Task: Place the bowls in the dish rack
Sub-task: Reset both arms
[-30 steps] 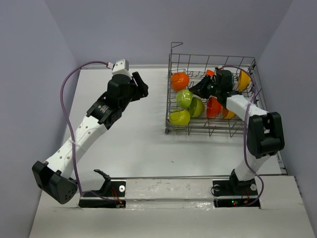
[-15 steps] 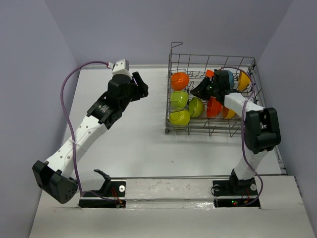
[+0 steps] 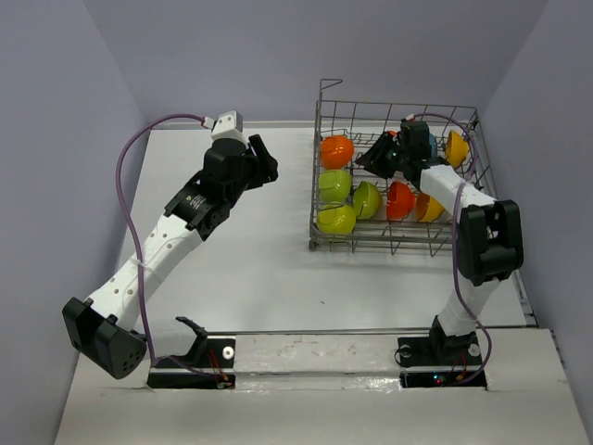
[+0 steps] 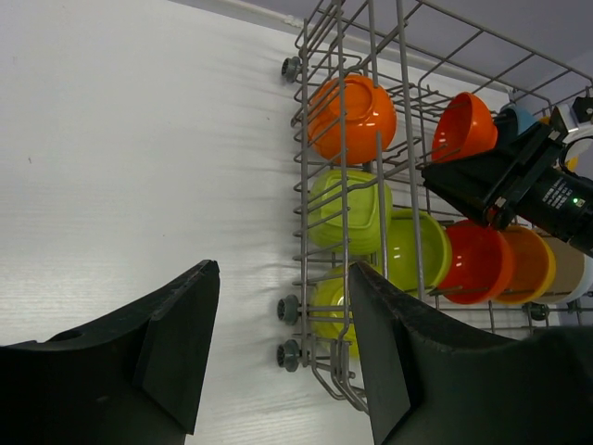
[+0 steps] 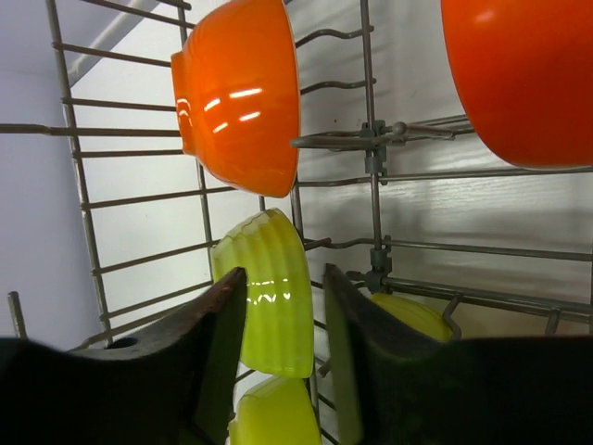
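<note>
A grey wire dish rack (image 3: 389, 239) stands at the far right corner of the white table (image 3: 241, 269), its bowls set on edge between the tines: an orange bowl (image 3: 336, 151) sits in the rack's far left corner, with a lime green bowl (image 3: 341, 184) and a yellow-green bowl (image 3: 335, 220) lined up nearer along the left wall. A second green bowl (image 3: 367, 199), a red bowl (image 3: 400, 199) and an orange-yellow bowl (image 3: 429, 209) run in a row across the middle, and a yellow-orange bowl (image 3: 456, 148) stands by the far right corner. The right gripper (image 3: 369, 158) reaches into the far half of the rack, a blue bowl (image 3: 430, 143) beside its wrist; its own camera shows the jaws a little apart with nothing pinched between them, the lime green bowl visible past the gap. In the left wrist view a red-orange bowl (image 4: 463, 125) stands just beside that gripper's tip, though whether the two touch cannot be told. The left gripper (image 3: 267, 159) hangs over bare table toward the far edge, left of the rack and apart from it, jaws spread wide and empty
</note>
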### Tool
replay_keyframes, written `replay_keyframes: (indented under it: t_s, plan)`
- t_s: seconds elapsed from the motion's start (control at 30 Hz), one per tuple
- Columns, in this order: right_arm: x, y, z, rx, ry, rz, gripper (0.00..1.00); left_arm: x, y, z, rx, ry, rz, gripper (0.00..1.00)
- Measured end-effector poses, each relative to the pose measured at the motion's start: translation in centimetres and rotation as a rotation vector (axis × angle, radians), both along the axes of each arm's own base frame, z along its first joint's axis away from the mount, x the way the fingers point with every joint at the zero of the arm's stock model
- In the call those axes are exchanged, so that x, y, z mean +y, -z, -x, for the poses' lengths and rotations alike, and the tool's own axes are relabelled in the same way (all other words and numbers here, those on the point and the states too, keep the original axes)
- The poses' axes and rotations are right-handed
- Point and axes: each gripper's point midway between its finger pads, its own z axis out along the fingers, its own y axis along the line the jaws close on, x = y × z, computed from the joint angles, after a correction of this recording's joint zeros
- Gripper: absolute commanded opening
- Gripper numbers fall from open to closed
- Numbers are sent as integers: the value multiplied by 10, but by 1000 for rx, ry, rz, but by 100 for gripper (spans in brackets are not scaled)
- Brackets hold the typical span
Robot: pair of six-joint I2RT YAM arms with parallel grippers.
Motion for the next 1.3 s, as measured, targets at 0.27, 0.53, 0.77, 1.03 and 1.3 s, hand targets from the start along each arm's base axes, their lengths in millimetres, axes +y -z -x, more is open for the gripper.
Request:
replay_keyframes:
  t_s: [0.27, 0.53, 0.77, 1.03, 1.3]
  plan:
    - [-11, -51, -1, -86, 20, 66, 100, 2, -6, -3, -8, -6, -22, 74]
    - [-31, -214, 58, -411, 37, 101, 100, 4, -64, 5, -124, 12, 12, 99]
    - [-79, -341, 199, -790, 171, 138, 100, 31, -114, 42, -250, 0, 36, 99]
    - [-107, -376, 241, -872, 279, 199, 100, 49, -160, 54, -346, -39, 45, 99]
    - [-104, -328, 207, -705, 253, 264, 100, 45, -147, 46, -302, -36, 5, 99]
